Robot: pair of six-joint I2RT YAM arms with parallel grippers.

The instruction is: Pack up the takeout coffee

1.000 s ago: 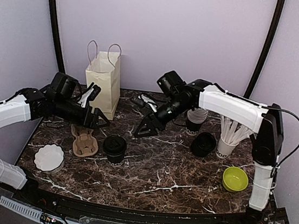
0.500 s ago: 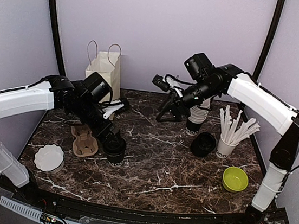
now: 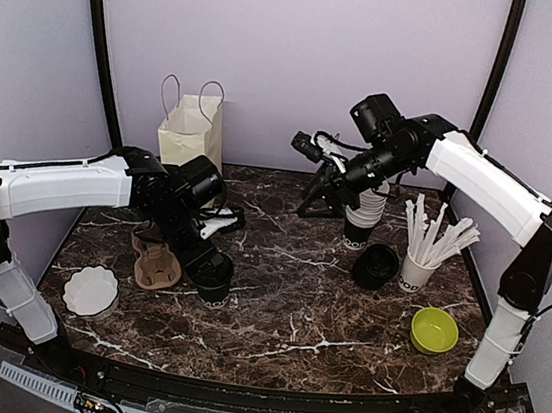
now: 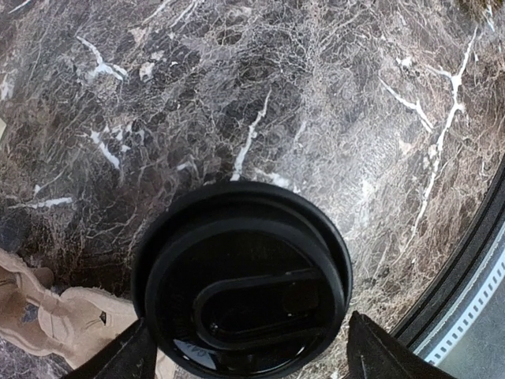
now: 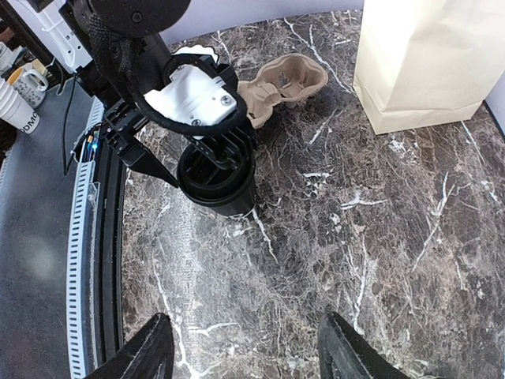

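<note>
A takeout coffee cup with a black lid stands left of centre on the marble table. It fills the left wrist view, where I look down on its lid. My left gripper is open and hangs right over the cup, with one finger on each side of the lid. My right gripper is open and empty, raised above the back middle of the table. The right wrist view shows the cup under the left gripper.
A paper bag stands at the back left. A cardboard cup carrier and a white dish lie left of the cup. On the right are stacked cups, black lids, a cup of white sticks and a green bowl.
My left arm has swung from beside the bag down over the lidded cup. My right arm has lifted and drawn back to the rear right, still open.
</note>
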